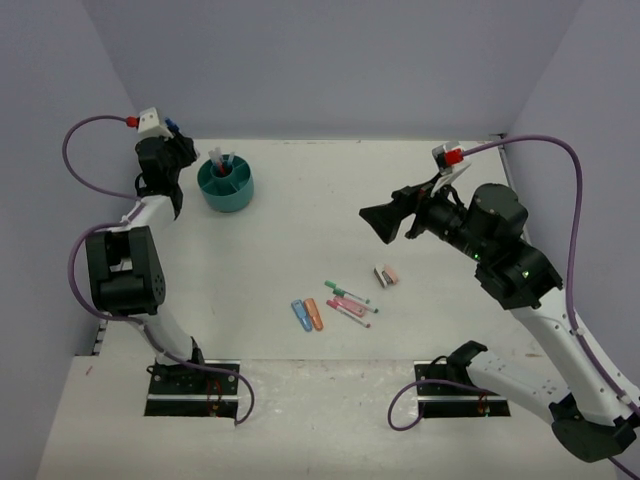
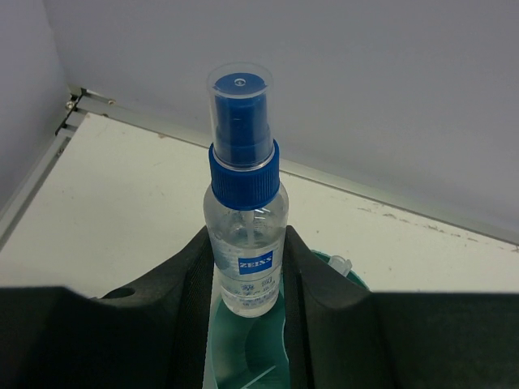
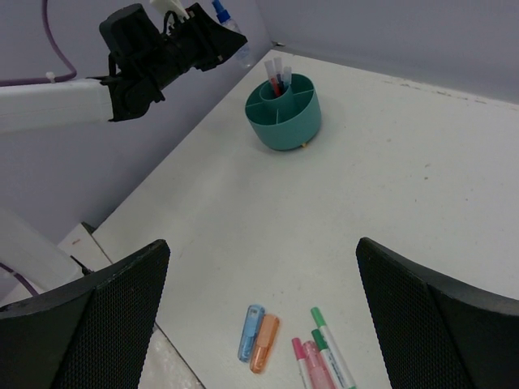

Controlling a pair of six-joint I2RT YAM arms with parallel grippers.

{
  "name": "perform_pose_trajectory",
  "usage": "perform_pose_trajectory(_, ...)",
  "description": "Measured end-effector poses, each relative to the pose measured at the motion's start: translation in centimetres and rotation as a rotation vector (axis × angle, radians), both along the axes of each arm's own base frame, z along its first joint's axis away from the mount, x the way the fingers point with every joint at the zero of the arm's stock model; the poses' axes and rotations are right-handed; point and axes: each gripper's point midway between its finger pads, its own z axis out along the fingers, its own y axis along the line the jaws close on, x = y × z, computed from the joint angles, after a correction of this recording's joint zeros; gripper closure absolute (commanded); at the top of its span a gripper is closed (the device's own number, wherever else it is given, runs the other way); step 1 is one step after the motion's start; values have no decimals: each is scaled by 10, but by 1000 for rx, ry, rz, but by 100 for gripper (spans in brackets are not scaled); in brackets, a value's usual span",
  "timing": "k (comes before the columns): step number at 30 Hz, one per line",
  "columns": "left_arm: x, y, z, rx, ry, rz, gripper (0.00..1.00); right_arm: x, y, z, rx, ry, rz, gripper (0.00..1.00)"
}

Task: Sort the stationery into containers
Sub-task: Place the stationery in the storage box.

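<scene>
Your left gripper (image 2: 247, 279) is clamped on a small clear spray bottle (image 2: 246, 203) with a blue collar and a clear cap. Its two dark fingers (image 2: 182, 316) press the bottle's lower body from either side, and the bottle stands upright between them. In the left wrist view you can see teal plastic under the bottle and between the fingers. From above, that hand is raised at the far-left corner of the table (image 1: 300, 220), just beyond and to the left of the tub (image 1: 226, 196). The tub is the round teal one, divided inside, and it stands on the table with a few pens (image 3: 276, 74) upright in its round central compartment. Your right gripper (image 1: 378, 222) holds nothing: its jaws are spread wide, it is up off the surface over the middle-right of the table, and it points toward the left side. The loose stationery lies on the table well apart from the tub, nearer your arms' bases. A blue piece (image 1: 300, 315) and an orange piece (image 1: 315, 314) lie side by side, touching or nearly so. Just to their right are a green marker (image 1: 347, 291) and the pink markers (image 1: 348, 308), close together. The small erasers (image 1: 386, 275) sit a little farther right — below the right arm's wrist.
</scene>
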Motion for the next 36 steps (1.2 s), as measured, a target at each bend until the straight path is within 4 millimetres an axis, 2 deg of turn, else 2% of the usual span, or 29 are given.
perform_pose_trajectory(4, 5, -1, -19, -24, 28, -5, 100, 0, 3, -2, 0, 7, 15, 1)
perform_pose_trajectory(9, 4, -4, -35, -40, 57, -13, 100, -1, 4, -1, 2, 5, 21, 1)
perform_pose_trajectory(29, 1, -12, -59, -81, 128, -46, 100, -3, 6, -2, 2, 8, 36, 1)
perform_pose_trajectory(30, 1, -12, -60, -81, 130, -47, 99, -3, 6, -2, 2, 8, 36, 1)
perform_pose_trajectory(33, 1, -13, -65, -84, 141, -54, 85, -3, 6, -2, 2, 9, 36, 1)
perform_pose_trajectory(36, 1, -13, -72, -87, 155, -55, 81, -2, 6, -3, 1, 9, 36, 1)
